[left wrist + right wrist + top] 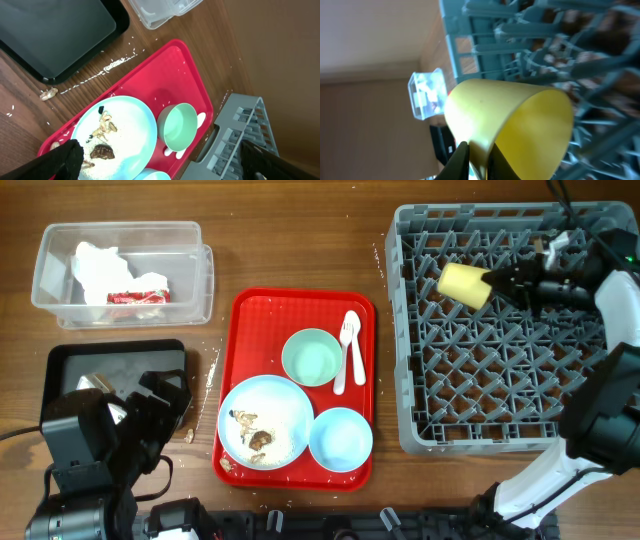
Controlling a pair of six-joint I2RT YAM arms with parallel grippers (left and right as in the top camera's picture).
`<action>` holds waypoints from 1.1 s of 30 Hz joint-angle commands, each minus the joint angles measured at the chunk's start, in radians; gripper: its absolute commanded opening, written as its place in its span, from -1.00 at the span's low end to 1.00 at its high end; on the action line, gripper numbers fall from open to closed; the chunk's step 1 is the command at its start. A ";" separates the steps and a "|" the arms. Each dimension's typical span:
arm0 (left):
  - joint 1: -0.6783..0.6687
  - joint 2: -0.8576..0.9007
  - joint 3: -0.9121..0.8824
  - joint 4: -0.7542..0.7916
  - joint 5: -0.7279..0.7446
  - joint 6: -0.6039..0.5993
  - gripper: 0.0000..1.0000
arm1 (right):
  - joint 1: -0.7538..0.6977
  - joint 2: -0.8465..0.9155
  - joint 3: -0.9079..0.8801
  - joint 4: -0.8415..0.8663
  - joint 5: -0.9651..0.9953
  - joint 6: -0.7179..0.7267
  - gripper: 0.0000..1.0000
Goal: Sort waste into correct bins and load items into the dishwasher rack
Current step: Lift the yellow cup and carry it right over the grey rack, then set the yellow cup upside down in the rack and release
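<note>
My right gripper (494,282) is over the far part of the grey dishwasher rack (399,340), shut on the rim of the yellow-green cup (462,283), which lies on its side. In the right wrist view the cup (505,120) has its wall pinched between the fingers (457,162). On the red tray (255,330) lie the pale green dish (311,357), white spoon (349,350), light blue plate (280,405) with food scraps (255,440), and light blue bowl (340,438). My left gripper (162,167) is open above the black tray, holding nothing.
The clear box (45,270) at the far left holds white tissue (95,268) and a red-and-white wrapper (138,297). The black tray (115,360) lies in front of it, partly under my left arm. Crumbs (49,93) dot the wood beside it.
</note>
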 commanded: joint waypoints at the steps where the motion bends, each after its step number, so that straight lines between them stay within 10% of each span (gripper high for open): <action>1: 0.002 -0.002 0.000 0.003 0.010 0.008 1.00 | -0.030 0.029 -0.026 -0.021 0.278 0.055 -0.73; 14: 0.002 -0.002 0.000 0.003 0.010 0.008 1.00 | -0.023 -0.211 -0.011 -0.079 0.627 0.197 -0.73; 33: 0.002 -0.002 0.000 0.003 0.010 0.008 1.00 | 0.426 -0.340 -0.011 0.112 0.789 0.092 -0.62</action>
